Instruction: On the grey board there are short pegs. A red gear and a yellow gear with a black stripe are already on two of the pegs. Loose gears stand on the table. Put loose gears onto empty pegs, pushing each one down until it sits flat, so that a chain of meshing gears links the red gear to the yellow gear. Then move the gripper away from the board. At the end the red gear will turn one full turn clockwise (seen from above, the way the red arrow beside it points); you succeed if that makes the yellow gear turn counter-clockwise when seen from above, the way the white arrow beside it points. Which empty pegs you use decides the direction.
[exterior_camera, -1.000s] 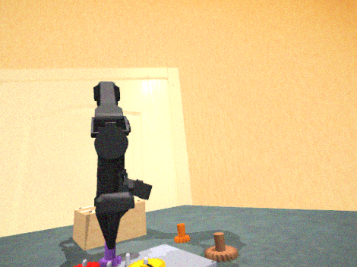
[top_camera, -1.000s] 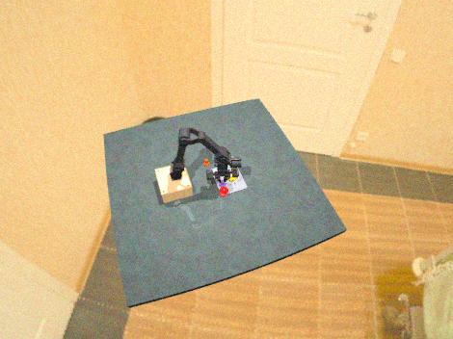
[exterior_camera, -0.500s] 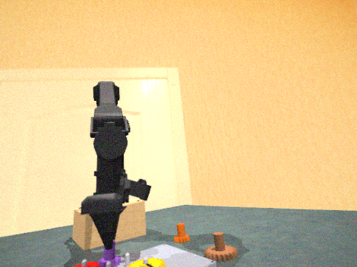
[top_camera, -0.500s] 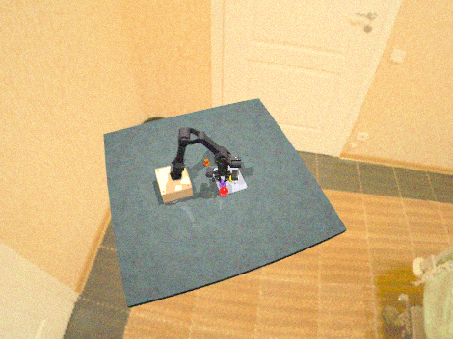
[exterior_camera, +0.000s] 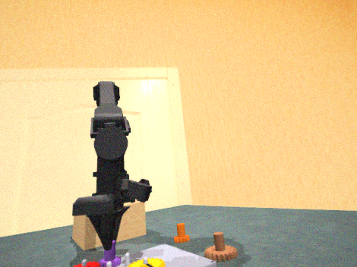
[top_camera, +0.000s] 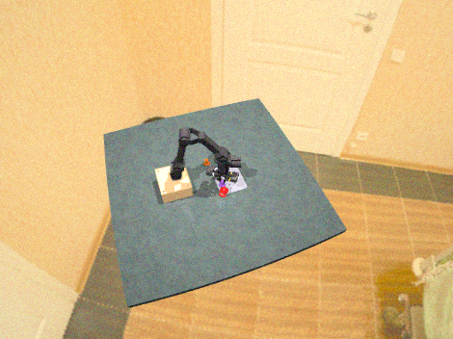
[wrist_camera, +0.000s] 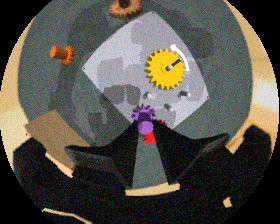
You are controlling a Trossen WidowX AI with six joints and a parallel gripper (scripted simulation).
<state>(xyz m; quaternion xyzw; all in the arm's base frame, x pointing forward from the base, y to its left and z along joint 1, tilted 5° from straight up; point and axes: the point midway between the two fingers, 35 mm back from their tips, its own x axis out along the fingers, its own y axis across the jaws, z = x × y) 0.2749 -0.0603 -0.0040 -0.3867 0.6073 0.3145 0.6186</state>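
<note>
Black parallel-jaw gripper [exterior_camera: 110,246] [wrist_camera: 144,122] closed on stem of small purple toothed gear [exterior_camera: 110,256] [wrist_camera: 144,115]; round yellow toothed gear [exterior_camera: 147,263] [wrist_camera: 164,69] stood apart on flat pale-grey board [top_camera: 239,186] [exterior_camera: 167,252] [wrist_camera: 122,55].

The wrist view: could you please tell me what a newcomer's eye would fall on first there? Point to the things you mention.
Probably the big yellow gear [exterior_camera: 147,263] [wrist_camera: 162,75], on the grey board's far right part. Next comes the purple gear [exterior_camera: 110,256] [wrist_camera: 145,127], its handle between the black gripper's [exterior_camera: 110,248] [wrist_camera: 145,131] fingertips at center.

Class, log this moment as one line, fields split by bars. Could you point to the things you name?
tool [exterior_camera: 109,247] [wrist_camera: 144,122]: shut on purple gear [exterior_camera: 110,256] [wrist_camera: 144,114] | orange gear [top_camera: 206,162] [exterior_camera: 181,235] [wrist_camera: 62,53]: on table [top_camera: 217,247] [exterior_camera: 304,232] [wrist_camera: 230,55] | yellow gear [exterior_camera: 148,263] [wrist_camera: 162,75]: on board [top_camera: 238,185] [exterior_camera: 171,252] [wrist_camera: 120,55]
</note>
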